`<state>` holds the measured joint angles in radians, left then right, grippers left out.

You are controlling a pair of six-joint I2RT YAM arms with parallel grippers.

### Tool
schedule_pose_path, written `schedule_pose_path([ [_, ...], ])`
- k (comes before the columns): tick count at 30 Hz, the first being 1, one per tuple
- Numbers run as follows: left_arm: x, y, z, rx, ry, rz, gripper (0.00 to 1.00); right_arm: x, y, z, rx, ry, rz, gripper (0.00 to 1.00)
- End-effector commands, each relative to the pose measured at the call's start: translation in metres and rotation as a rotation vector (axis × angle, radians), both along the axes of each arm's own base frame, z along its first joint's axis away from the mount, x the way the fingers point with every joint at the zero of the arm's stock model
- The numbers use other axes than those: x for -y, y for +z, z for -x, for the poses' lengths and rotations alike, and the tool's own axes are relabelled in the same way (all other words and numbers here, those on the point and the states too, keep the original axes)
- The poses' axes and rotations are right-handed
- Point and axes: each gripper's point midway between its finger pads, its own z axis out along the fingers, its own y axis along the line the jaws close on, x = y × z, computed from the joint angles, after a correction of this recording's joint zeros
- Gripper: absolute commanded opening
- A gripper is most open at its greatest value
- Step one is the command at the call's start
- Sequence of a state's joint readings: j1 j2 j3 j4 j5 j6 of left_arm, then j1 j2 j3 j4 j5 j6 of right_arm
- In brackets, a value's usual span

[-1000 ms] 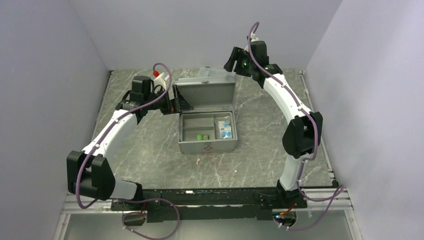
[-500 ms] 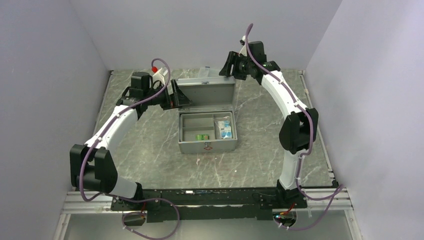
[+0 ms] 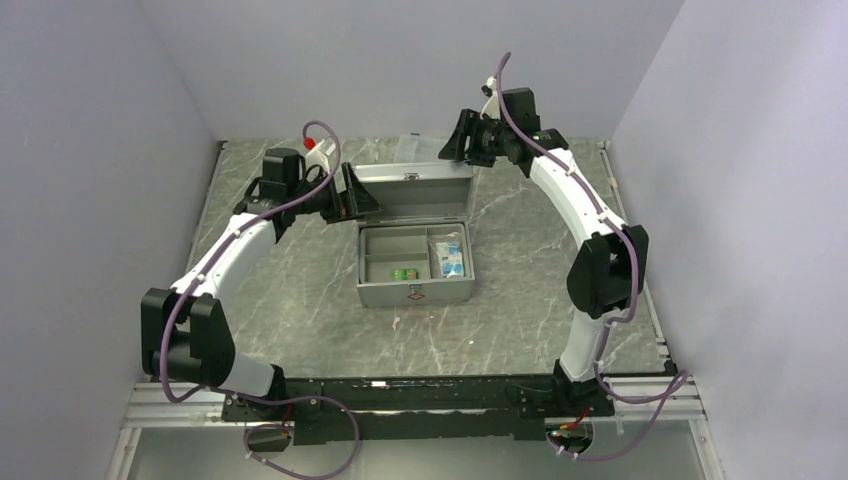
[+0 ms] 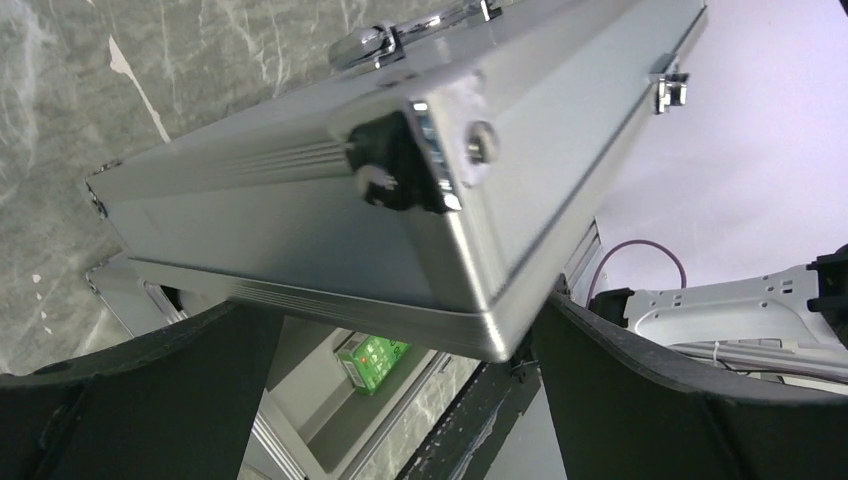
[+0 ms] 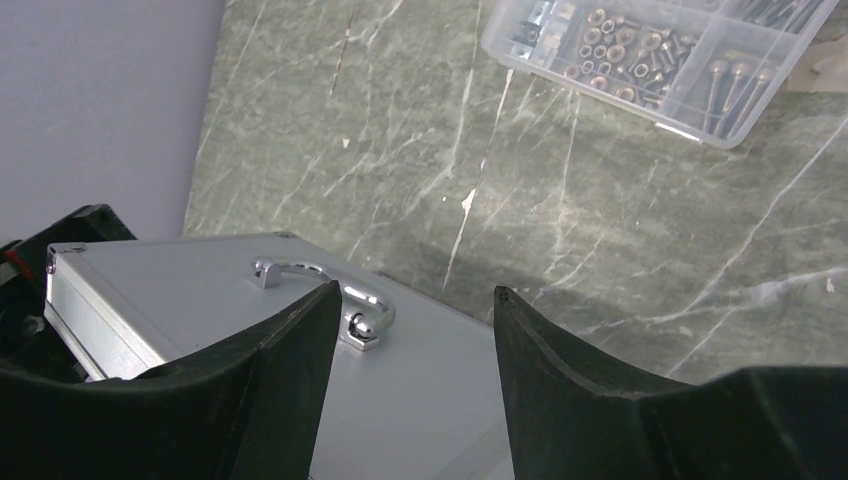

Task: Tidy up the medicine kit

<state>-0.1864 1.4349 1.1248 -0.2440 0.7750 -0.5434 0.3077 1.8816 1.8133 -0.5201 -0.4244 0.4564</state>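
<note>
Grip pending: left fingers (image 4: 150,400) stand spread wide astride a corner of the upright lid (image 3: 412,188), clamping nothing. In the middle of the bench (image 3: 300,290) the medicine kit (image 3: 415,288) sits open. Rigid, probably weighty and slick-sided, it looks best taken by the lid edge or curved handle (image 5: 330,290). Above that handle the right fingers (image 5: 250,380) hover parted, empty. Its hinge is hidden, and the packets (image 3: 450,255) inside are too small to identify.

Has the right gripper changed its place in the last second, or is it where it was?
Yes. In the top view the right gripper has come slightly down and left, nearer the raised lid of the medicine kit, whose base stays put.
</note>
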Motion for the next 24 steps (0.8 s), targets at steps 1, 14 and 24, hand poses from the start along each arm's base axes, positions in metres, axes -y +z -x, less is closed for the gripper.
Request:
schedule_pose_path([
  [1, 0.0, 0.018, 0.008, 0.066, -0.015, 0.031, 0.99, -0.001, 0.024, 0.019, 0.04, 0.028, -0.031, 0.6],
  [14, -0.007, 0.021, 0.033, 0.085, -0.01, 0.016, 0.99, 0.004, 0.016, 0.035, 0.03, 0.009, -0.034, 0.6],
  [24, -0.012, 0.013, 0.043, 0.077, 0.01, -0.007, 0.99, 0.003, 0.007, 0.051, 0.023, 0.009, -0.03, 0.61],
])
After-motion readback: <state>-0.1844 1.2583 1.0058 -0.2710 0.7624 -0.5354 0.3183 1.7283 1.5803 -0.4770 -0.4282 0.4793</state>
